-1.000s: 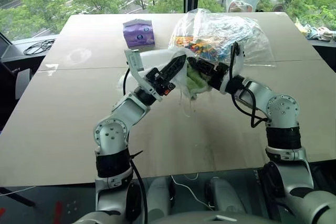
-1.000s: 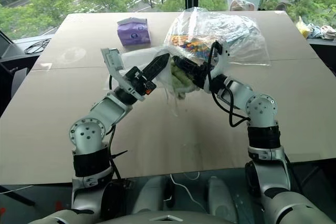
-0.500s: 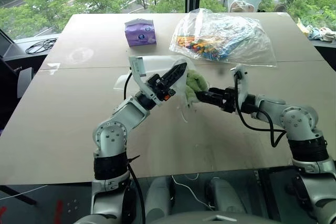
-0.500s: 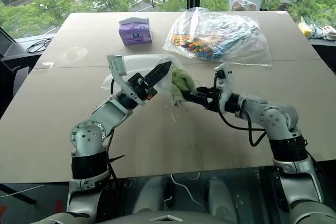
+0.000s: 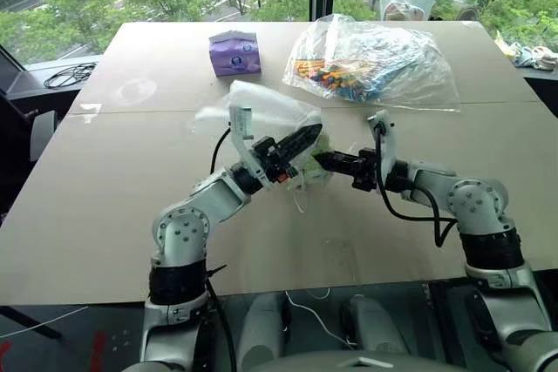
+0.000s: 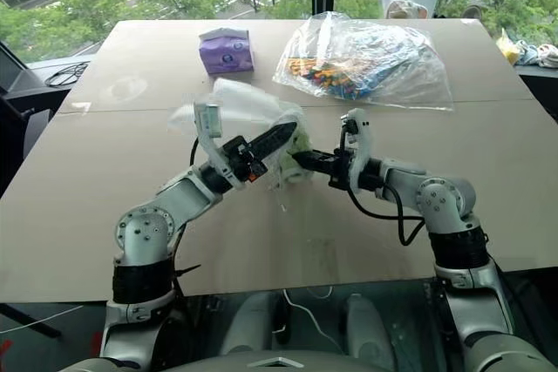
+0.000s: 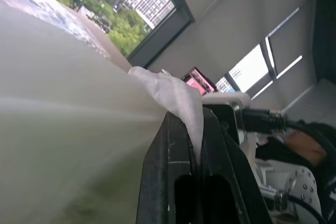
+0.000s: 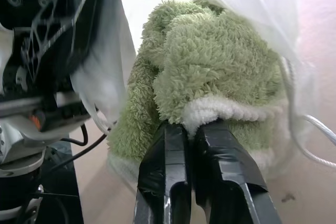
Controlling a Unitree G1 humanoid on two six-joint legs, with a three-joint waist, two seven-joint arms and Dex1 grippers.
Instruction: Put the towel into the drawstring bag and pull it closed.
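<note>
At the middle of the bench (image 5: 105,206), the drawstring bag (image 5: 261,109) is held up by the left claw (image 5: 307,138), clenched on its white rim. The green towel (image 8: 210,72), at the bag's mouth, is pinched by the right claw (image 5: 321,160). A purple tissue pack (image 5: 234,52) lies at 11 o'clock, a clear plastic bag (image 5: 375,63) at 1 o'clock.

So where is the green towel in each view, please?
Left eye view: green towel at the centre, between both tools.
Right eye view: centre, beside the drawstring bag.
Left wrist view: not seen.
Right wrist view: middle, above the right tool.
Shared landmark: the drawstring bag.
</note>
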